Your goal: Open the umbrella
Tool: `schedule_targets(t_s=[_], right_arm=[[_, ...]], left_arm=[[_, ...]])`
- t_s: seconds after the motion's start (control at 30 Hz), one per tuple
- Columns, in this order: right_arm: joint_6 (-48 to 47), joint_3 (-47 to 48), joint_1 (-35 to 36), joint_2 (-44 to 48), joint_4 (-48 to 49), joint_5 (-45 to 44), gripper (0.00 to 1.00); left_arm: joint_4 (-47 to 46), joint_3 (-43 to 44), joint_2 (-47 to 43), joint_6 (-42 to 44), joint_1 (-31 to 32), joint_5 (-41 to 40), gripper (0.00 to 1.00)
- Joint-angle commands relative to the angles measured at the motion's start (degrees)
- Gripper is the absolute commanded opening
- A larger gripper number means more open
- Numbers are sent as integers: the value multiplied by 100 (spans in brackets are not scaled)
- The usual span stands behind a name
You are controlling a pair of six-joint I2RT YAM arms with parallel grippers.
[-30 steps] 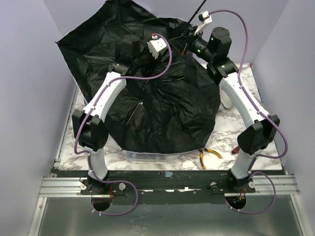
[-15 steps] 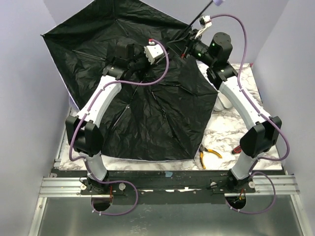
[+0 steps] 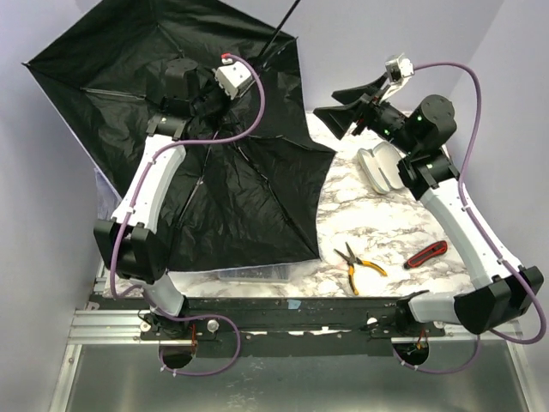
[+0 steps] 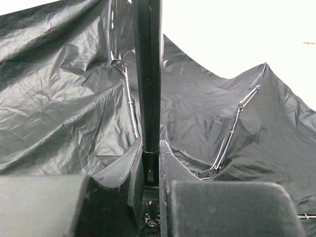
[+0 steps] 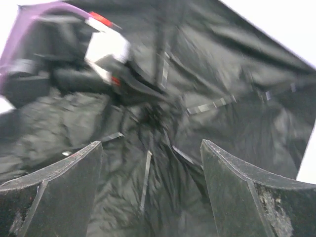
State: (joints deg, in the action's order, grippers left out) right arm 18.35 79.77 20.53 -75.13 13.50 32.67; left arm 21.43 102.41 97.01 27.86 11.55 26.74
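The umbrella (image 3: 214, 197) stands spread open over the left half of the table, its black underside and metal ribs facing the top camera. Its thin black shaft (image 3: 281, 30) sticks up toward the back wall. My left gripper (image 3: 196, 93) is at the canopy's hub, shut on the shaft (image 4: 149, 74); in the left wrist view the two fingers (image 4: 170, 163) press the shaft from both sides. My right gripper (image 3: 341, 110) hangs to the right of the canopy edge, open and holding nothing. In the right wrist view its gripper (image 5: 150, 158) points at the black canopy (image 5: 237, 98).
An open white case lies at the back right of the marble table (image 3: 377, 223). Yellow-handled pliers (image 3: 356, 262) and a red-handled tool (image 3: 426, 253) lie near the front. A clear plastic box (image 3: 253, 273) peeks out under the canopy's front edge.
The canopy has spread wide and swung left with my left arm. My right gripper let go of the shaft, opened and drew back to the right.
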Motion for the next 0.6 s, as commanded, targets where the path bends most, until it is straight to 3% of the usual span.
schedule_targets(t_s=[0.0, 0.17, 0.3, 0.43, 0.57], right_arm=[[16, -100, -459, -184, -1005, -358, 82], [217, 102, -851, -289, -1230, -259, 83], [268, 368, -898, -356, -1328, -160, 85], [253, 981, -925, -614, -1931, 163, 86], [-58, 1753, -929, -948, -2740, 877, 88]], left_arm=[[-1305, 223, -831, 524, 36, 150, 0], [-1493, -19, -1416, 1552, 53, 786, 0], [-1708, -766, -2000, 3292, 192, 1221, 0], [-1427, -1145, -2302, 4955, 288, 1298, 0], [-1010, -1147, -2311, 5844, 295, 1148, 0]])
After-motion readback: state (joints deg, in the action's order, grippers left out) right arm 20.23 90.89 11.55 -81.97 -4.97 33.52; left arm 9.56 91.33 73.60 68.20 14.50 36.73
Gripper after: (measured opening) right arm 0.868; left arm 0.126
